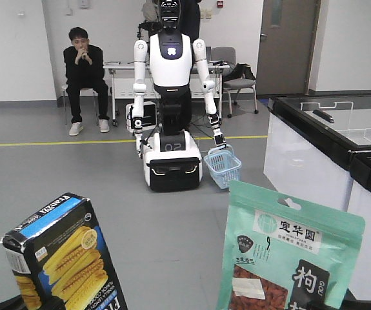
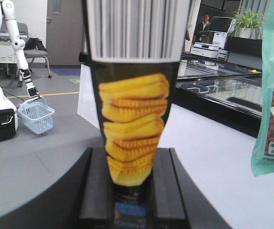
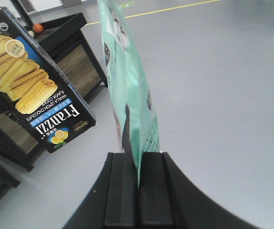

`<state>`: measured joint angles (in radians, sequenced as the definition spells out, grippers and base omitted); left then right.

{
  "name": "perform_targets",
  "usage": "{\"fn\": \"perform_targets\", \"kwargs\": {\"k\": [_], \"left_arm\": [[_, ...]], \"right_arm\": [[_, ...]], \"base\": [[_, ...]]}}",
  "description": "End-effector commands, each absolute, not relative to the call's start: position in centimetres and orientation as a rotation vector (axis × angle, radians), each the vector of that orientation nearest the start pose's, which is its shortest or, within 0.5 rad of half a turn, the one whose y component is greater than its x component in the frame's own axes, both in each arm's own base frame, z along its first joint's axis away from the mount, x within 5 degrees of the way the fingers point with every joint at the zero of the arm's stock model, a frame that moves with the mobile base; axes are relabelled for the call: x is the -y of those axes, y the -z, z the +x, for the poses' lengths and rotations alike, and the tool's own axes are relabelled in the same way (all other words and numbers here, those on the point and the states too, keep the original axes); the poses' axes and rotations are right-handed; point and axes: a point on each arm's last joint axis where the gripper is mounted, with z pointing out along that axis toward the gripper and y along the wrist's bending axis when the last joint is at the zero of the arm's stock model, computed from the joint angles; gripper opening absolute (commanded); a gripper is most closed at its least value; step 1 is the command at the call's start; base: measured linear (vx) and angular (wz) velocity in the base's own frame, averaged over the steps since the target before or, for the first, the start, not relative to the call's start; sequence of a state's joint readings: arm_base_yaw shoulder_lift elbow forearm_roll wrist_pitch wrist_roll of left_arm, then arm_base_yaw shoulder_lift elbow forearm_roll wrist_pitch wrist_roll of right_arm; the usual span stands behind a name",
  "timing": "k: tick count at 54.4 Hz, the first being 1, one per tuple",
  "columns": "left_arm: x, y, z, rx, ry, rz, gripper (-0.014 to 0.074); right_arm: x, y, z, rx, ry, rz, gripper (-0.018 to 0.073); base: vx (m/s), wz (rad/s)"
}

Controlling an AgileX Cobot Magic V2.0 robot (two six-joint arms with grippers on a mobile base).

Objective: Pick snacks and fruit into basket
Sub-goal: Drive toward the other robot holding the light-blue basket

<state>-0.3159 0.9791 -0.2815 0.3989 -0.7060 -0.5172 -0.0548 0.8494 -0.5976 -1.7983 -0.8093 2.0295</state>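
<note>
Closest is the carton (image 2: 134,119), roughly upright and clamped in the left gripper (image 2: 132,160). The right gripper (image 3: 137,156) pinches the teal pouch (image 3: 127,81) beside it, long axis up. The basket is in the background, by the other robot.

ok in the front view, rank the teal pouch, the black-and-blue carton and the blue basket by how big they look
1. teal pouch, largest
2. black-and-blue carton, slightly smaller; both near the camera and cropped
3. blue basket, smallest, but far off, so true size unsure
</note>
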Motion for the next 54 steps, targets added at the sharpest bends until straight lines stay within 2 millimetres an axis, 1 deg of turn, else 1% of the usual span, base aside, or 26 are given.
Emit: {"fn": "perform_targets", "kwargs": {"k": [1, 54], "left_arm": [[7.9, -27.71, 16.3, -1.385, 0.655, 0.275, 0.0], [7.9, -27.71, 16.3, -1.385, 0.655, 0.275, 0.0]], "right_arm": [[-5.49, -32.78, 15.69, -1.855, -0.8, -0.331, -0.0009], [-5.48, -32.73, 15.75, -1.858, -0.8, -0.331, -0.0009]], "base": [[0.61, -0.13], [0.61, -0.05]]}}
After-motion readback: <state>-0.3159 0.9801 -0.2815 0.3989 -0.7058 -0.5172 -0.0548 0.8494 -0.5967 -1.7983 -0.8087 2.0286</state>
